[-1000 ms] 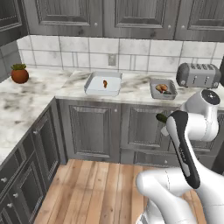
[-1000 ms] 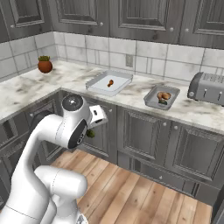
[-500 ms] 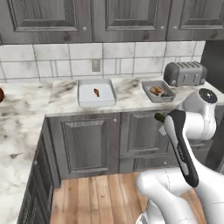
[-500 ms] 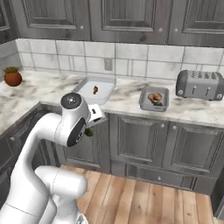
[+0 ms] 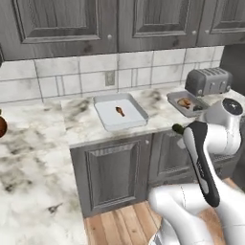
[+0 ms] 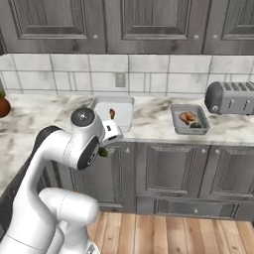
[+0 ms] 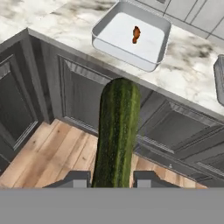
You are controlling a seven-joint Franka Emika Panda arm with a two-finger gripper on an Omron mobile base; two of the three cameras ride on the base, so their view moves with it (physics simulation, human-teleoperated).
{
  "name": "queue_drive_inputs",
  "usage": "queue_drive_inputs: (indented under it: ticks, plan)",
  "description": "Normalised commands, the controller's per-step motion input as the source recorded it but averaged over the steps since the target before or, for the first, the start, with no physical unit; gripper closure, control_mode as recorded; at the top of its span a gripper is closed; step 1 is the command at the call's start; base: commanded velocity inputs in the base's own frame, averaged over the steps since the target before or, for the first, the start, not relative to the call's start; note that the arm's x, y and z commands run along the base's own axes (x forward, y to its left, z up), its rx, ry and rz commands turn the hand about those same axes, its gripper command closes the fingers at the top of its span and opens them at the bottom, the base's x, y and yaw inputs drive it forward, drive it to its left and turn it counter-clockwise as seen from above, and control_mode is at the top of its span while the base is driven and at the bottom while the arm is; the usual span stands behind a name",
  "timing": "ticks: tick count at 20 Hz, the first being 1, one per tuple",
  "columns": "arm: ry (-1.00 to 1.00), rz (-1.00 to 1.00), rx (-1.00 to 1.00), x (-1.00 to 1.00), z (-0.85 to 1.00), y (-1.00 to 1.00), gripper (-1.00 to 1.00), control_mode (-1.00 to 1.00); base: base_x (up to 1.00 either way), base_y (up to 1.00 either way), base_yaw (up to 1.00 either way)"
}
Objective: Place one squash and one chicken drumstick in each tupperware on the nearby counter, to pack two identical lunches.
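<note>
Item: zucchini squash (image 7: 117, 131), clamped in my end effector (image 7: 112, 178).
Next: I carry it into the pale tupperware (image 7: 155, 60) beside its drumstick (image 7: 136, 34).

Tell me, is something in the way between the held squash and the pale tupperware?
Nothing visible blocks it. The gripper holds the squash in front of the cabinets, below the counter; it must rise over the pale tupperware rim.

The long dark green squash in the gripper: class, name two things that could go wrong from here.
1. The long dark green squash juts far beyond the gripper, so it might strike the marble counter edge.
2. The pale rectangular tupperware has a raised rim; a low approach might catch it.
</note>
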Motion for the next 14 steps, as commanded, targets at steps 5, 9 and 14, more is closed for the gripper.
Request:
queue_drive_inputs:
  ticks: [5,9,14]
  plan:
    - [0.00,0.00,0.00,0.00,0.00,0.00,1.00,1.00,1.00,0.18,0.07]
    - [0.00,0.00,0.00,0.00,0.00,0.00,1.00,1.00,0.99,0.00,0.03]
    - [0.00,0.00,0.00,0.00,0.00,0.00,1.00,1.00,0.94,0.06,0.03]
